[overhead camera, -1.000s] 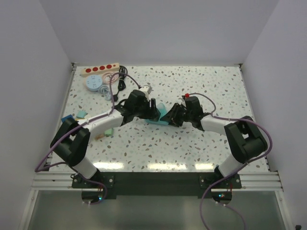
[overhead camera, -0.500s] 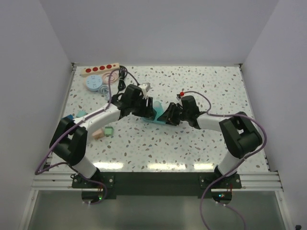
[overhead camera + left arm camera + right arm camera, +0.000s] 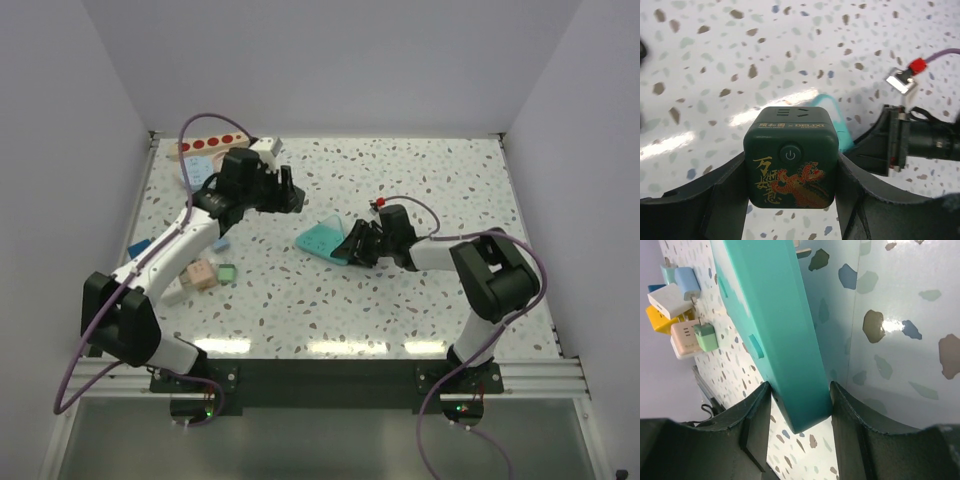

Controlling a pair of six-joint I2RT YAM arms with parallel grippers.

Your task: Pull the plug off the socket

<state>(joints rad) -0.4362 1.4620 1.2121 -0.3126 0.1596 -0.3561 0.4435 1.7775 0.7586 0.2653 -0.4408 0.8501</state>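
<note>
The left gripper (image 3: 790, 186) holds the plug (image 3: 790, 156), a dark green cube with a power button and a gold dragon printed on its face, its jaws pressed against the cube's two sides. The plug is out of the socket (image 3: 320, 239) and well apart from it, raised over the far left part of the speckled surface (image 3: 430, 300). The socket, a flat teal block, sits near the middle of the surface with one end pinched between the jaws of the right gripper (image 3: 800, 412); whether its other end touches the surface cannot be told. A cluster of small adapters (image 3: 684, 305) in white, yellow, blue, pink and green lies to the left, and a cream power strip (image 3: 205, 147) with red outlets lies along the far left edge.
</note>
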